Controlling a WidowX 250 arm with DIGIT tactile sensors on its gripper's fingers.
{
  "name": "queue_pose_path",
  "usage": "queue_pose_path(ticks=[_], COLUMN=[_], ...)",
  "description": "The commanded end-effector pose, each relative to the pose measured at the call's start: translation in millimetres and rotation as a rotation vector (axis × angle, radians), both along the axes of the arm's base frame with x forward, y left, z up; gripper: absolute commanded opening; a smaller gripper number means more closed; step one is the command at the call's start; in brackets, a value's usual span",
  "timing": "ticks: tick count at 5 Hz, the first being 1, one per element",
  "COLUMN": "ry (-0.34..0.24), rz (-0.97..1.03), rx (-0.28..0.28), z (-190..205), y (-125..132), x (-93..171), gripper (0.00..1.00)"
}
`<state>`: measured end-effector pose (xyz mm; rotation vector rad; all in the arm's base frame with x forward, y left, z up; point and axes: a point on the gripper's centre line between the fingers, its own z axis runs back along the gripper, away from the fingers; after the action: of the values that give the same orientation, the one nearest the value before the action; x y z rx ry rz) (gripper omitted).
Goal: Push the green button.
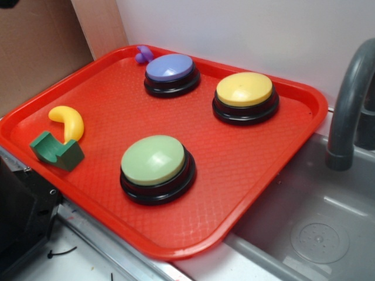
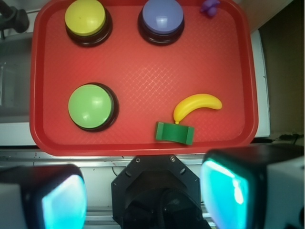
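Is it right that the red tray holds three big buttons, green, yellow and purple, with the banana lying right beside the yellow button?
Not quite. The banana lies beside the small dark green block, far from the yellow button. The rest holds: the red tray carries the green button, yellow button and purple button, as the exterior view shows.

Gripper (image 2: pixel 143 200) seen only in wrist view, at bottom edge, pointing down from high above; two fingers (image 2: pixel 224 195) with glowing cyan pads spread wide apart, nothing between them; black robot base visible below in the gap
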<state>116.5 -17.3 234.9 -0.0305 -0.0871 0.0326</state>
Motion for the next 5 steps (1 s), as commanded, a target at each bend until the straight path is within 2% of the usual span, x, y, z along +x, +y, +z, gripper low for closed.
queue_pose_path(ticks=[1, 2, 3, 4, 5], ry=[0.0, 0.003, -0.025, 0.023, 0.062], rz=[0.0, -0.25, -0.452, -0.537, -0.497], rx=[0.0, 0.064, 0.054, 0.026, 0.041], z=[0.0, -38.6, -79.0, -127.5, -163.4], y=[0.0, -50.1, -105.8, -107.0, -89.1], x=[0.0, 50.0, 40.7, 24.8, 13.6], gripper=[1.0, 1.0, 1.0, 1.0, 1.0])
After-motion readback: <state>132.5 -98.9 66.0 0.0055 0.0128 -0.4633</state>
